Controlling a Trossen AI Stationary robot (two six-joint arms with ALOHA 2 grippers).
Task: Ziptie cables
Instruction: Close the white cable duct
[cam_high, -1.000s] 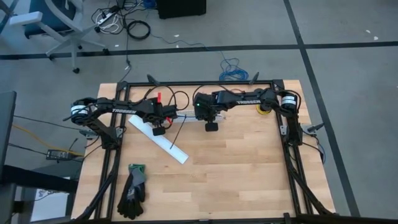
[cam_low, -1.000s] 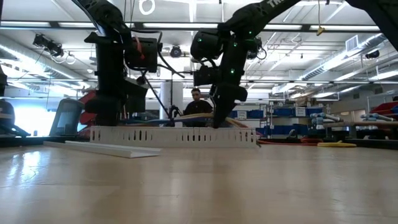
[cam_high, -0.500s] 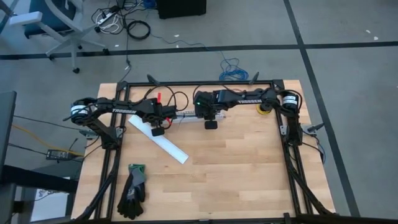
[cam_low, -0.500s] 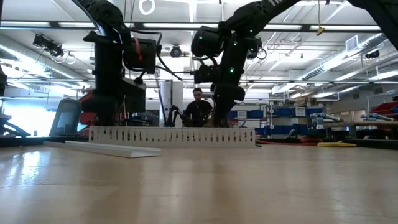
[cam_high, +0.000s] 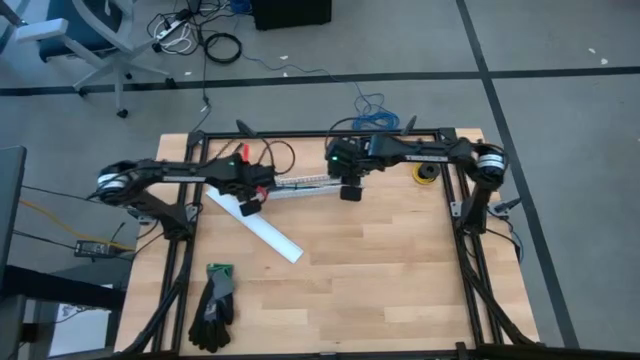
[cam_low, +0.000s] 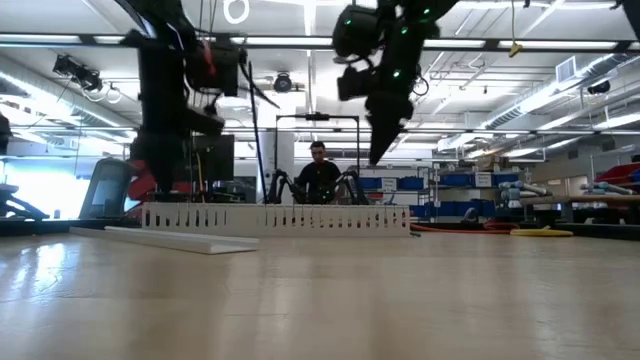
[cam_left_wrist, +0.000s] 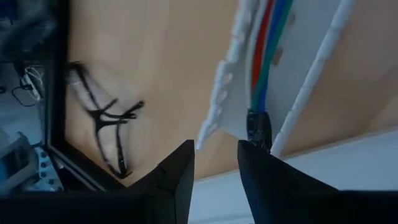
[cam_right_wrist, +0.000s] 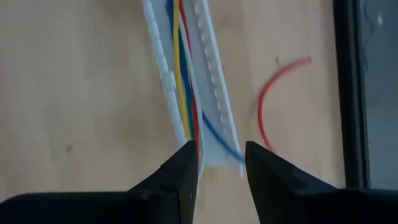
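The white slotted channel (cam_high: 305, 185) lies along the far part of the table, resting on its base. The cables (cam_right_wrist: 183, 74), yellow, blue, green and red wires, run inside it. Their dark-sleeved end (cam_left_wrist: 258, 127) shows in the left wrist view. My left gripper (cam_left_wrist: 216, 163) hovers open over the channel's left end (cam_high: 272, 187). My right gripper (cam_right_wrist: 221, 157) hovers open over the right end, where a blue wire (cam_right_wrist: 221, 142) strays out. In the low view the right gripper (cam_low: 383, 148) hangs well above the channel (cam_low: 275, 217).
The channel's flat white lid (cam_high: 255, 228) lies slanted on the table, in front of the left end. Black zip ties (cam_left_wrist: 102, 118) lie near the table's frame. There is also a loose red wire (cam_right_wrist: 273, 99), black gloves (cam_high: 213, 295) near the left front and a yellow roll (cam_high: 425, 172) at far right.
My right gripper has risen from channel height to well above it and has shifted toward the table's right and far edge. The cables that arched above the channel beside it now lie down inside it. My left arm has shifted slightly toward the left.
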